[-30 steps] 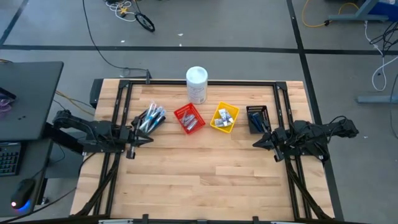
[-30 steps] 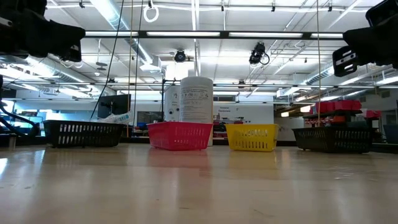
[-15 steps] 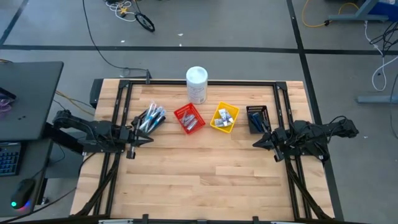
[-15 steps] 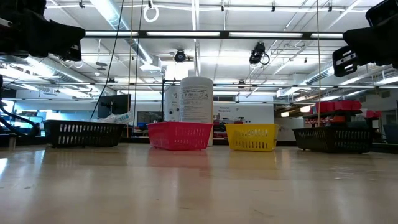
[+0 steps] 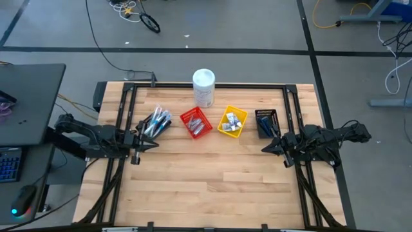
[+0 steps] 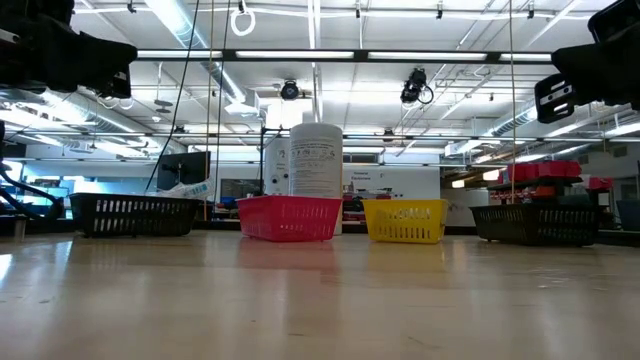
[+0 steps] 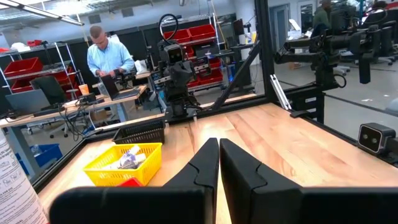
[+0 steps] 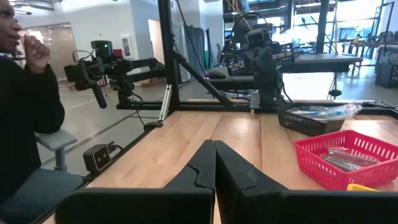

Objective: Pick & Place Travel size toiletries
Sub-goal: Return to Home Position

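1. Open room: the near half of the table (image 5: pixel 212 187) is bare wood from its left edge to its right edge. A black frame (image 5: pixel 257 85) runs along the far edge and down both sides. All containers stand in one row across the far half.
2. Row, left to right: left black basket (image 6: pixel 135 214), red basket (image 6: pixel 289 218), yellow basket (image 6: pixel 405 220), right black basket (image 6: pixel 535 222). A white canister (image 5: pixel 203 87) stands upright just behind the red basket, at the far edge.
3. Toiletries: toothbrushes (image 5: pixel 156 122) lie in the left black basket, silvery items (image 5: pixel 198 126) in the red basket, and tubes (image 5: pixel 233 121) in the yellow basket.
4. Left arm: folded along the left side and raised above the table. The left claw (image 5: pixel 156 145) points inward, just near of the left black basket. Its fingers are pressed together and it holds nothing.
5. Right arm: mirrored on the right side. The right claw (image 5: pixel 263 149) points inward, just near of the right black basket, closed and empty.
6. Hard to make out: the right black basket's contents are dark on dark. In the low view the basket walls hide most contents, and both arms are cut off at the top corners.
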